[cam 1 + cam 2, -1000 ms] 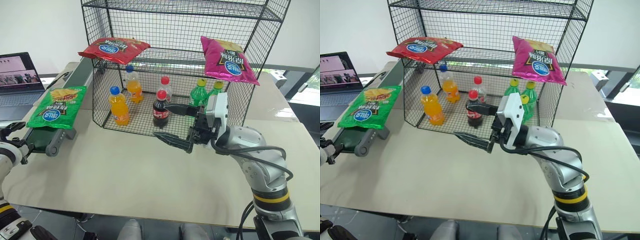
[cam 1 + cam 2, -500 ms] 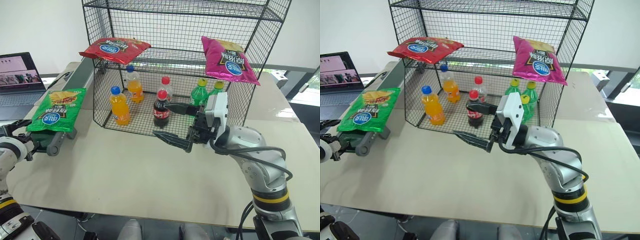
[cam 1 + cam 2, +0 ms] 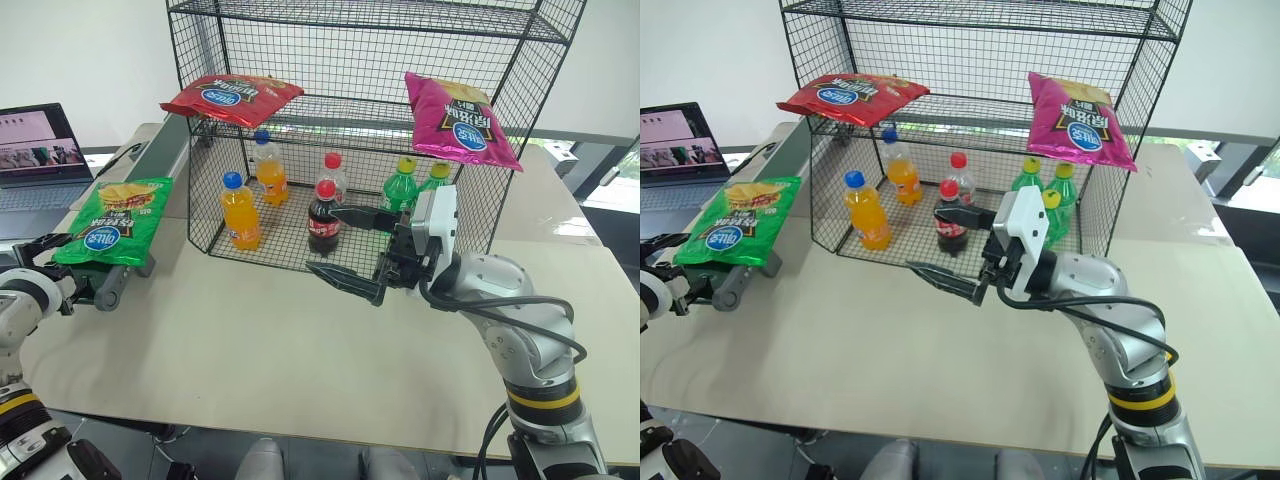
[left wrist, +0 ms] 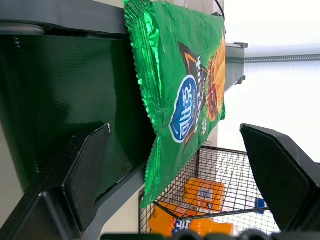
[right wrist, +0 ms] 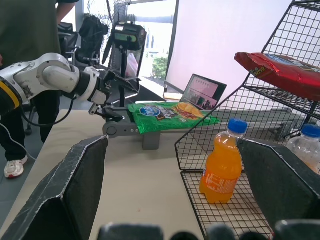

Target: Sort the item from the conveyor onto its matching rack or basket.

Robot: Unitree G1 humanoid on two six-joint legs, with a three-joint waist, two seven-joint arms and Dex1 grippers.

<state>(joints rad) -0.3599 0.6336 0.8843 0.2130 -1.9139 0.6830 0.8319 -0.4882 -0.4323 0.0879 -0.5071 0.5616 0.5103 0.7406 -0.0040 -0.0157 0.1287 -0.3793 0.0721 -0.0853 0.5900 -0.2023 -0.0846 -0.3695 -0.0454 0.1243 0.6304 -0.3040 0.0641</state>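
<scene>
The green chip bag (image 3: 115,215) lies flat on the near end of the dark green conveyor (image 4: 55,90), its lower edge stopping short of the rounded end. My left gripper (image 3: 60,268) hovers open just in front of that end, level with the bag (image 4: 190,95), and touches nothing. The tall black wire rack (image 3: 370,60) stands on the table to the right of the conveyor. In front of the rack's bottom shelf my right gripper (image 3: 323,240) is held open and empty, pointing to the left.
A red bag (image 3: 232,97) and a pink bag (image 3: 458,120) lie on the rack's middle shelf. Orange, cola and green bottles (image 3: 238,212) stand on its bottom shelf. A laptop (image 3: 40,150) sits behind the conveyor. A person (image 5: 30,30) stands beyond the left arm.
</scene>
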